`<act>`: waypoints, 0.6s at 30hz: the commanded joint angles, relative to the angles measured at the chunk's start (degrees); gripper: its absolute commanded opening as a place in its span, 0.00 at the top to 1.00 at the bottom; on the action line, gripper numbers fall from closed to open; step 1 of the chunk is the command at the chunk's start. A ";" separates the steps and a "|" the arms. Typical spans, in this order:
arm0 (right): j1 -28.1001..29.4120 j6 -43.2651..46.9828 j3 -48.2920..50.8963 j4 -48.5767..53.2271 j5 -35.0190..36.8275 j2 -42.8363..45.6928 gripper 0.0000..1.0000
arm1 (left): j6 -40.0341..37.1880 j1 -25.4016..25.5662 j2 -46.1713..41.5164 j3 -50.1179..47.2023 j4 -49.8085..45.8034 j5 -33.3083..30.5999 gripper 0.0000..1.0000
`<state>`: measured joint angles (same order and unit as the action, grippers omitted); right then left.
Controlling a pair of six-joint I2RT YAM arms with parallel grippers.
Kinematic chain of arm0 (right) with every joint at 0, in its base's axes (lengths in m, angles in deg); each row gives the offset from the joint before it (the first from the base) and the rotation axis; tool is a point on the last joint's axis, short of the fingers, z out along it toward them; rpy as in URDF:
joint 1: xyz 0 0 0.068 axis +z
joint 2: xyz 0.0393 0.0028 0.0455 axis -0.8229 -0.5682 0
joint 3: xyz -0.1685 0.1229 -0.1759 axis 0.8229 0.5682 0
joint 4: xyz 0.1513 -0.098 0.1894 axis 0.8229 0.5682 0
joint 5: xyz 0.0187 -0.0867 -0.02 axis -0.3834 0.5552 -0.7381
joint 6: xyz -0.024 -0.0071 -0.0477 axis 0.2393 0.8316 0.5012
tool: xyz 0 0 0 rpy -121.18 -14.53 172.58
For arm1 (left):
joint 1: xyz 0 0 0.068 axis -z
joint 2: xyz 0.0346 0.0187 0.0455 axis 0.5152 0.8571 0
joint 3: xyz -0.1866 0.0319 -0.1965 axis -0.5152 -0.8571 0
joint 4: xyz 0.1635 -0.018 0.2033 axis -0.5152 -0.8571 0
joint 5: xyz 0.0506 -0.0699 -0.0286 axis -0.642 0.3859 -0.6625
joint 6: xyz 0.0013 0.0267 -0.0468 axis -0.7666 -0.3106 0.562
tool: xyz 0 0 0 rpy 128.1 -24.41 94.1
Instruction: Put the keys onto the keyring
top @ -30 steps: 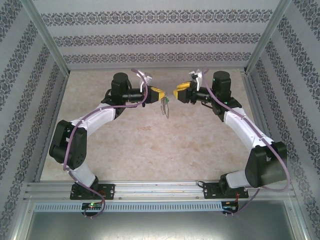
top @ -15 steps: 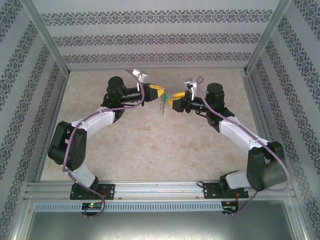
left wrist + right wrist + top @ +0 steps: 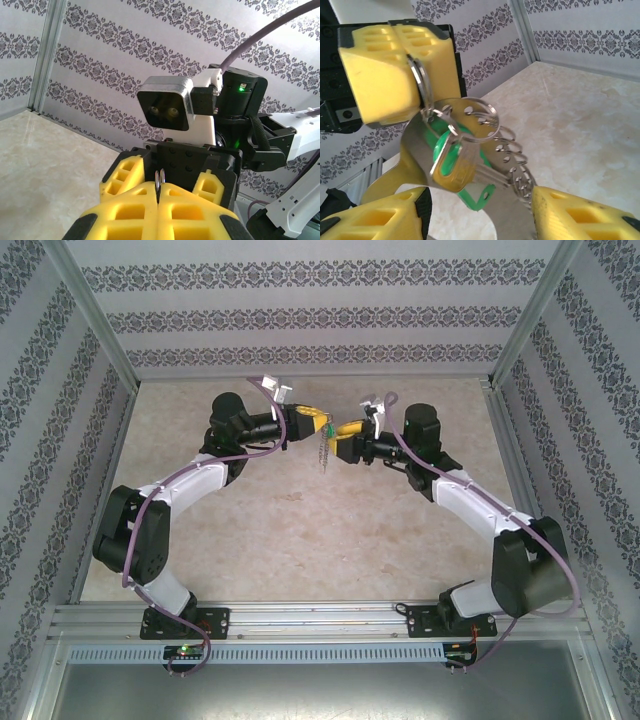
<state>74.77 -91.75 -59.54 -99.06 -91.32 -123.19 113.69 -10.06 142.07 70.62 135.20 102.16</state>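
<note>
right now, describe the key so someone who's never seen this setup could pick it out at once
Above the far middle of the table, the left gripper pinches a keyring with a metal bunch dangling from it. The key is the piece there with bright green plastic hanging next to it; the key itself is bare silver.
</note>
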 commanded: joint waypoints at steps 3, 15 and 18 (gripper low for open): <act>0.99 1.22 -2.99 -1.49 -0.01 -1.68 0.56 | 0.96 0.45 -2.15 -0.36 4.43 0.05 1.00; 0.94 3.96 -1.94 2.60 -2.82 0.18 1.00 | 2.23 0.43 -1.78 -0.34 6.59 -0.08 1.00; 1.00 4.38 -1.74 3.36 -3.51 0.54 1.00 | 2.67 0.44 -1.69 -0.32 7.52 -0.13 1.00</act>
<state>75.41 -88.90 -60.94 -97.40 -93.05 -124.00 115.02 -10.06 142.07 70.58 136.08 101.68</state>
